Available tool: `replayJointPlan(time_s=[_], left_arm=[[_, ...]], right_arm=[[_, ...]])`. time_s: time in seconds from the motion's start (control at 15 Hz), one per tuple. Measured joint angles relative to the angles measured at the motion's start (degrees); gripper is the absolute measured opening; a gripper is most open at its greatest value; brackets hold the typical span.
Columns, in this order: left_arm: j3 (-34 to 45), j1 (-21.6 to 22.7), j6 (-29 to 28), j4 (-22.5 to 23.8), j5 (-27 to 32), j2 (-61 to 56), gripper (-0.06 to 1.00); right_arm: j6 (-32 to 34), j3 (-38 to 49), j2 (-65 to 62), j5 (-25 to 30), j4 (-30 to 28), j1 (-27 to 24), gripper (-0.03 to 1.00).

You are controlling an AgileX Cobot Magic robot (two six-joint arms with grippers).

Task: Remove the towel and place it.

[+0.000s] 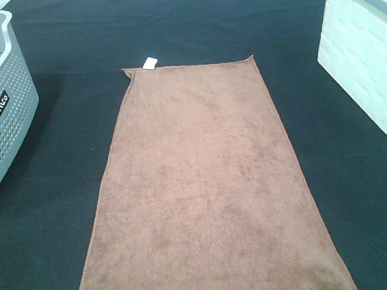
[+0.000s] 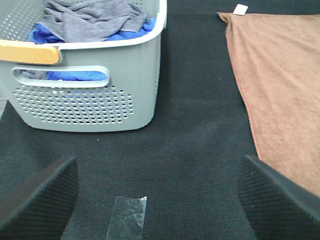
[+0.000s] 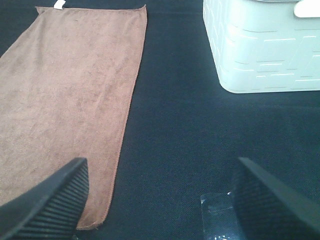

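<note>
A dark mat (image 1: 192, 32) carries the flat brown towel (image 1: 204, 197), a grey basket (image 1: 6, 125) and a white bin (image 1: 367, 66).

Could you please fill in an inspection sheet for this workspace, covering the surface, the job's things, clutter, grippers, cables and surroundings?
Surface: dark fabric-covered table, flat and even.
Job's things: brown towel spread flat in the middle, white tag at its far left corner; not gripped.
Clutter: two strips of clear tape on the table, one near each gripper.
Grippers: left gripper open over bare table between the basket and the towel; right gripper open, one finger over the towel's near right corner, holding nothing.
Cables: nothing seen.
Surroundings: grey perforated basket at left holding grey and blue cloths; white bin at right, contents not visible.
</note>
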Motion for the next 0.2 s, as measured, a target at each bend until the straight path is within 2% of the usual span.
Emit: replayJointPlan(time_s=[0.2], left_arm=[[0.0,0.0,-0.23,0.69,0.0,0.0,0.81]], right_arm=[[0.0,0.0,0.0,0.0,0.0,0.0,0.75]])
